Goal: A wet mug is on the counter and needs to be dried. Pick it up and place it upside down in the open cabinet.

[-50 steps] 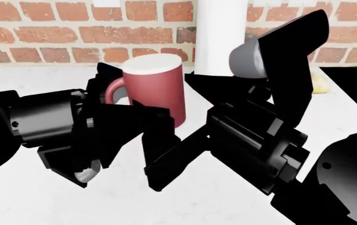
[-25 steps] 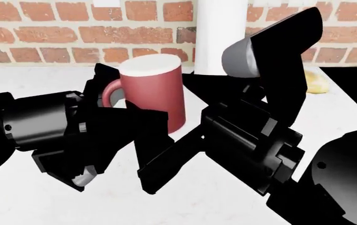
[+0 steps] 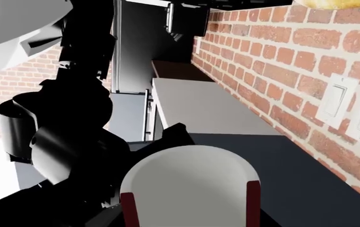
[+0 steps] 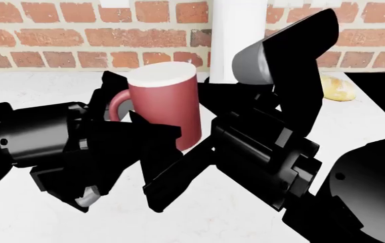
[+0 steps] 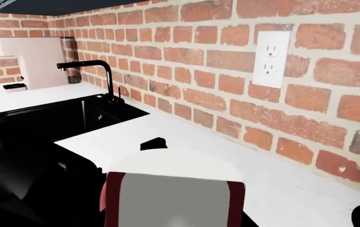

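Mug (image 4: pixel 168 104) upright, gripped at the handle side by my left gripper (image 4: pixel 126 119), my right gripper (image 4: pixel 209 114) spread wide beside it, above counter (image 4: pixel 30 86).

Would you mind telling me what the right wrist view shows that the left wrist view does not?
Only the right wrist view shows a black sink with a black faucet and a wall outlet. Only the left wrist view shows light switches and a dark surface along the wall. Both show a white gripper part close up and the brick wall.

Kitchen | brick wall (image 5: pixel 186 61) | black sink (image 5: pixel 60 116), faucet (image 5: pixel 94 71) | white counter (image 4: pixel 30 88) | possibly fridge (image 3: pixel 129 71)
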